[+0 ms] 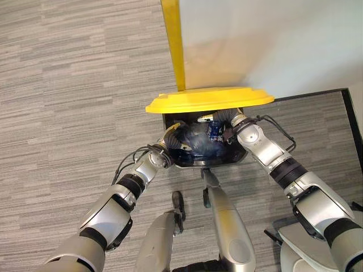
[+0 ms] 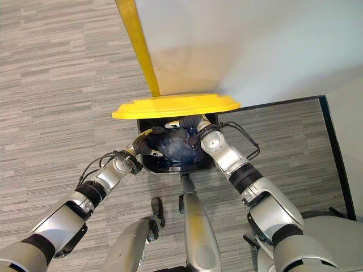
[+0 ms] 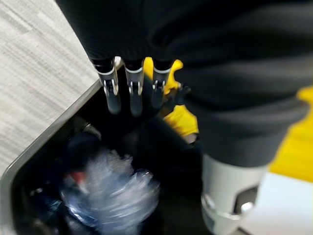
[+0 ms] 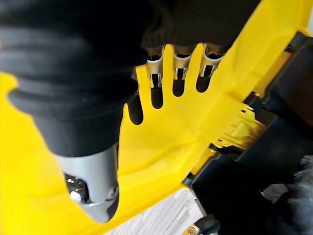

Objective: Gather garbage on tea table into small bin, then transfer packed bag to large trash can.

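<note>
Both hands are held inside the open trash can point(image 1: 195, 163) under its raised yellow lid point(image 1: 210, 99). Left hand point(image 3: 131, 88) and right hand point(image 4: 178, 73) fingers are seen straight, above the bag point(image 3: 110, 193).

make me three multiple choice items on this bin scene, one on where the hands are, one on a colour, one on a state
1. Where are both hands?
A. inside the open trash can
B. flat on the carpet
C. on top of the lid

2. What colour is the lid?
A. green
B. yellow
C. red

3. How does the lid stand?
A. shut flat on the can
B. lying on the floor
C. raised open

Answers:
1 A: the left hand and right hand both reach into the dark trash can, by the bag.
2 B: the lid is bright yellow.
3 C: the lid tilts up over the can's open mouth, with the dark inside showing below it.
</note>
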You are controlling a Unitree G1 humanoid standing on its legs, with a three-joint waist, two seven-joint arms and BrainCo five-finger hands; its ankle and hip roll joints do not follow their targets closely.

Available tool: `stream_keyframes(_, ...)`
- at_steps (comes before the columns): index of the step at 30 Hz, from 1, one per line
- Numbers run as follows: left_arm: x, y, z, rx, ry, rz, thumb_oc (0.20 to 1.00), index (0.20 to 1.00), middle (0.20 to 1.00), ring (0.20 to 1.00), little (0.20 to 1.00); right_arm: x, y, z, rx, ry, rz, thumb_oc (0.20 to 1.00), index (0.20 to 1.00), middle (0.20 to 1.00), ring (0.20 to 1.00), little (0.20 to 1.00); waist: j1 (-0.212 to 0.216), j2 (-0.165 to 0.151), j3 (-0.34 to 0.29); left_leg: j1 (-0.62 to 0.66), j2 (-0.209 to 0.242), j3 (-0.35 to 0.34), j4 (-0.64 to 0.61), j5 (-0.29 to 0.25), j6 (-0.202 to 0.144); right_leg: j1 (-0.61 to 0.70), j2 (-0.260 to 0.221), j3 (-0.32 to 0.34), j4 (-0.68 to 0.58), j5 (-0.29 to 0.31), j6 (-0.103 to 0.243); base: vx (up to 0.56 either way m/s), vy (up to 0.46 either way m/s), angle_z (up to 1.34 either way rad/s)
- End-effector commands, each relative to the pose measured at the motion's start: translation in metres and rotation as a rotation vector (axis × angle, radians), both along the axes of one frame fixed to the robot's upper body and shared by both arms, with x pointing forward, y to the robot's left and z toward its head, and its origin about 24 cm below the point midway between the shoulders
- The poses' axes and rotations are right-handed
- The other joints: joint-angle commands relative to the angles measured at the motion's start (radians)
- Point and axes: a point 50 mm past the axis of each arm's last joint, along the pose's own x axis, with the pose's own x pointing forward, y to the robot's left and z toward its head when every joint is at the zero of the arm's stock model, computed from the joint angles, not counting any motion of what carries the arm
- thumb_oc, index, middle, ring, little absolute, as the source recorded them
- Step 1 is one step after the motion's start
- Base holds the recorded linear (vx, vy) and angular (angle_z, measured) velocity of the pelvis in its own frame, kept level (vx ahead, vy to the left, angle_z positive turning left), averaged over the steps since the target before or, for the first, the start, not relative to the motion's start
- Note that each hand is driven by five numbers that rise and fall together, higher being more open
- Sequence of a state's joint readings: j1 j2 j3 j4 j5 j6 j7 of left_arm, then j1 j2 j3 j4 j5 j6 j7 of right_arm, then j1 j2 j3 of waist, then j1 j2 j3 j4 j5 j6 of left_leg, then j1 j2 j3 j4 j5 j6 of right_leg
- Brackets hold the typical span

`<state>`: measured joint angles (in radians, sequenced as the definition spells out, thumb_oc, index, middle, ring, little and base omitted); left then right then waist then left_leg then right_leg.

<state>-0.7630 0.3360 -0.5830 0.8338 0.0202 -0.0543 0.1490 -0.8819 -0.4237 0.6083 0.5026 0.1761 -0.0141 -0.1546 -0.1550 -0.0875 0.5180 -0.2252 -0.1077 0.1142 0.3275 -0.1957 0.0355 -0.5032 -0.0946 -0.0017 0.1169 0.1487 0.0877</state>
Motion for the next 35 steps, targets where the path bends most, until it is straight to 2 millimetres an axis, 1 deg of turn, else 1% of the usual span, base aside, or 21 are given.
stream_keyframes(1, -0.02, 0.005, -0.015, -0.098, -0.008, -0.01, 1.0, 1.0, 1.0, 1.0, 1.0, -0.011, 0.005, -0.001, 0.089, -0.04, 0.051, 1.0, 1.0, 1.0, 1.0, 1.0, 0.031, 0.0, -0.099, 0.077, -0.036, 0.016, -0.013, -0.115, 0.0, -0.021, -0.016, -0.078, -0.022, 0.062, 0.08, -0.04, -0.019, 0.07)
stream_keyframes(2, -0.024, 0.009, -0.018, -0.114, -0.001, 0.001, 1.0, 1.0, 1.0, 1.0, 1.0, -0.012, 0.002, -0.005, 0.095, -0.03, 0.043, 1.0, 1.0, 1.0, 1.0, 1.0, 0.037, -0.005, -0.103, 0.083, -0.036, 0.016, -0.011, -0.118, 0.002, -0.013, -0.018, -0.08, -0.026, 0.063, 0.08, -0.05, -0.012, 0.03)
stream_keyframes(4, -0.039, 0.026, -0.027, -0.183, 0.012, 0.046, 1.0, 1.0, 1.0, 1.0, 1.0, -0.02, -0.011, -0.024, 0.121, 0.016, 0.01, 1.0, 1.0, 1.0, 1.0, 1.0, 0.053, -0.019, -0.111, 0.102, -0.039, 0.015, -0.002, -0.127, 0.007, 0.012, -0.026, -0.088, -0.038, 0.08, 0.09, -0.07, 0.0, 0.06)
stream_keyframes(5, -0.049, 0.038, -0.035, -0.218, 0.032, 0.077, 1.0, 1.0, 1.0, 1.0, 1.0, -0.026, -0.019, -0.038, 0.129, 0.055, -0.009, 1.0, 1.0, 1.0, 1.0, 1.0, 0.065, -0.028, -0.116, 0.109, -0.044, 0.015, 0.004, -0.13, 0.012, 0.028, -0.03, -0.094, -0.051, 0.088, 0.097, -0.07, 0.008, 0.08)
stream_keyframes(9, -0.074, 0.071, -0.052, -0.288, 0.081, 0.177, 1.0, 1.0, 1.0, 1.0, 1.0, -0.038, -0.035, -0.063, 0.117, 0.116, -0.055, 1.0, 1.0, 1.0, 1.0, 1.0, 0.092, -0.042, -0.126, 0.113, -0.062, 0.018, 0.02, -0.129, 0.028, 0.05, -0.04, -0.111, -0.076, 0.119, 0.115, -0.08, 0.036, -0.07)
stream_keyframes(10, -0.091, 0.09, -0.064, -0.322, 0.124, 0.245, 1.0, 1.0, 1.0, 1.0, 1.0, -0.046, -0.046, -0.078, 0.097, 0.157, -0.083, 1.0, 1.0, 1.0, 1.0, 1.0, 0.104, -0.045, -0.139, 0.124, -0.074, 0.012, 0.003, -0.113, 0.035, 0.058, -0.044, -0.123, -0.079, 0.135, 0.129, -0.08, 0.069, -0.33)
stream_keyframes(11, -0.097, 0.094, -0.068, -0.331, 0.14, 0.258, 1.0, 1.0, 1.0, 1.0, 1.0, -0.049, -0.05, -0.084, 0.088, 0.173, -0.091, 1.0, 1.0, 1.0, 1.0, 1.0, 0.107, -0.044, -0.143, 0.13, -0.076, 0.01, -0.005, -0.108, 0.037, 0.061, -0.045, -0.126, -0.077, 0.138, 0.133, -0.05, 0.1, -0.38)
stream_keyframes(12, -0.117, 0.114, -0.08, -0.344, 0.182, 0.332, 1.0, 1.0, 1.0, 1.0, 1.0, -0.061, -0.065, -0.102, 0.069, 0.231, -0.131, 1.0, 1.0, 1.0, 1.0, 1.0, 0.112, -0.04, -0.167, 0.161, -0.078, 0.003, -0.062, -0.082, 0.039, 0.068, -0.046, -0.14, -0.068, 0.145, 0.145, -0.01, 0.076, -0.2)
stream_keyframes(13, -0.125, 0.121, -0.084, -0.347, 0.197, 0.363, 1.0, 1.0, 1.0, 1.0, 1.0, -0.066, -0.071, -0.109, 0.059, 0.252, -0.146, 1.0, 1.0, 1.0, 1.0, 1.0, 0.111, -0.034, -0.177, 0.182, -0.075, 0.002, -0.097, -0.065, 0.036, 0.073, -0.047, -0.146, -0.062, 0.148, 0.15, 0.01, 0.07, -0.14)
stream_keyframes(14, -0.134, 0.13, -0.087, -0.371, 0.205, 0.404, 1.0, 1.0, 1.0, 1.0, 1.0, -0.072, -0.08, -0.118, 0.043, 0.286, -0.172, 1.0, 1.0, 1.0, 1.0, 1.0, 0.11, -0.033, -0.183, 0.194, -0.074, -0.004, -0.117, -0.051, 0.037, 0.073, -0.047, -0.143, -0.044, 0.174, 0.159, -0.01, 0.03, -0.08)
stream_keyframes(15, -0.139, 0.133, -0.09, -0.392, 0.212, 0.426, 1.0, 1.0, 1.0, 1.0, 1.0, -0.076, -0.084, -0.123, 0.03, 0.302, -0.181, 1.0, 1.0, 1.0, 1.0, 1.0, 0.109, -0.031, -0.184, 0.201, -0.07, -0.009, -0.131, -0.04, 0.038, 0.07, -0.047, -0.142, -0.029, 0.181, 0.165, -0.05, 0.014, -0.05)
stream_keyframes(16, -0.144, 0.137, -0.091, -0.401, 0.215, 0.449, 1.0, 1.0, 1.0, 1.0, 1.0, -0.083, -0.09, -0.132, 0.024, 0.332, -0.206, 1.0, 1.0, 1.0, 1.0, 1.0, 0.113, -0.021, -0.182, 0.197, -0.059, -0.015, -0.137, -0.02, 0.039, 0.078, -0.043, -0.144, 0.006, 0.146, 0.163, -0.1, 0.018, 0.06)
stream_keyframes(17, -0.148, 0.141, -0.093, -0.405, 0.222, 0.468, 1.0, 1.0, 1.0, 1.0, 1.0, -0.086, -0.094, -0.136, 0.022, 0.345, -0.216, 1.0, 1.0, 1.0, 1.0, 1.0, 0.116, -0.015, -0.184, 0.191, -0.052, -0.012, -0.139, -0.012, 0.041, 0.083, -0.044, -0.146, 0.035, 0.115, 0.148, -0.15, 0.032, 0.19)
stream_keyframes(19, -0.154, 0.147, -0.098, -0.405, 0.245, 0.496, 1.0, 1.0, 1.0, 1.0, 1.0, -0.096, -0.105, -0.149, 0.009, 0.391, -0.254, 1.0, 1.0, 1.0, 1.0, 1.0, 0.127, 0.014, -0.198, 0.172, -0.021, -0.017, -0.164, 0.026, 0.035, 0.094, -0.019, -0.12, 0.163, -0.001, 0.101, -0.13, 0.006, 0.14)
stream_keyframes(20, -0.158, 0.152, -0.102, -0.386, 0.271, 0.515, 1.0, 1.0, 1.0, 1.0, 1.0, -0.105, -0.114, -0.161, 0.012, 0.437, -0.293, 1.0, 1.0, 1.0, 1.0, 1.0, 0.133, 0.032, -0.22, 0.173, 0.006, -0.031, -0.191, 0.041, 0.027, 0.122, 0.001, -0.07, 0.252, -0.076, 0.073, -0.05, -0.083, 0.03)
stream_keyframes(22, -0.163, 0.157, -0.105, -0.366, 0.29, 0.531, 1.0, 1.0, 1.0, 1.0, 1.0, -0.114, -0.123, -0.171, -0.002, 0.474, -0.33, 1.0, 1.0, 1.0, 1.0, 1.0, 0.138, 0.03, -0.24, 0.168, 0.021, -0.039, -0.195, 0.049, 0.01, 0.196, 0.013, -0.026, 0.214, -0.125, 0.065, 0.06, -0.159, 0.05)
stream_keyframes(23, -0.167, 0.156, -0.106, -0.366, 0.297, 0.523, 1.0, 1.0, 1.0, 1.0, 1.0, -0.122, -0.129, -0.177, -0.006, 0.501, -0.351, 1.0, 1.0, 1.0, 1.0, 1.0, 0.139, 0.011, -0.25, 0.166, 0.012, -0.048, -0.184, 0.042, 0.005, 0.255, 0.029, -0.002, 0.131, -0.133, 0.058, 0.11, -0.182, 0.14)
stream_keyframes(25, -0.171, 0.161, -0.109, -0.362, 0.308, 0.549, 1.0, 1.0, 1.0, 1.0, 1.0, -0.127, -0.133, -0.184, -0.006, 0.534, -0.368, 1.0, 1.0, 1.0, 1.0, 1.0, 0.141, -0.004, -0.271, 0.153, 0.018, -0.034, -0.17, 0.039, -0.007, 0.291, 0.034, -0.005, 0.048, -0.137, 0.053, 0.09, -0.143, 0.24)
stream_keyframes(28, -0.18, 0.159, -0.118, -0.394, 0.347, 0.577, 1.0, 1.0, 1.0, 1.0, 1.0, -0.137, -0.141, -0.193, -0.041, 0.58, -0.392, 1.0, 1.0, 1.0, 1.0, 1.0, 0.14, -0.011, -0.301, 0.163, 0.043, -0.011, -0.164, 0.033, -0.017, 0.344, 0.052, 0.003, -0.027, -0.126, 0.046, 0.09, -0.138, -0.27)
stream_keyframes(33, -0.192, 0.157, -0.128, -0.394, 0.397, 0.593, 1.0, 1.0, 1.0, 1.0, 1.0, -0.151, -0.153, -0.201, -0.042, 0.625, -0.43, 1.0, 1.0, 1.0, 1.0, 1.0, 0.127, -0.007, -0.345, 0.227, 0.055, -0.016, -0.218, 0.045, -0.032, 0.423, 0.059, -0.014, -0.094, -0.137, 0.031, 0.12, -0.082, -0.1)
stream_keyframes(35, -0.193, 0.157, -0.13, -0.393, 0.404, 0.595, 1.0, 1.0, 1.0, 1.0, 1.0, -0.152, -0.153, -0.202, -0.041, 0.629, -0.432, 1.0, 1.0, 1.0, 1.0, 1.0, 0.126, -0.006, -0.351, 0.234, 0.056, -0.016, -0.225, 0.046, -0.033, 0.432, 0.059, -0.016, -0.104, -0.137, 0.03, 0.04, -0.021, -0.02)
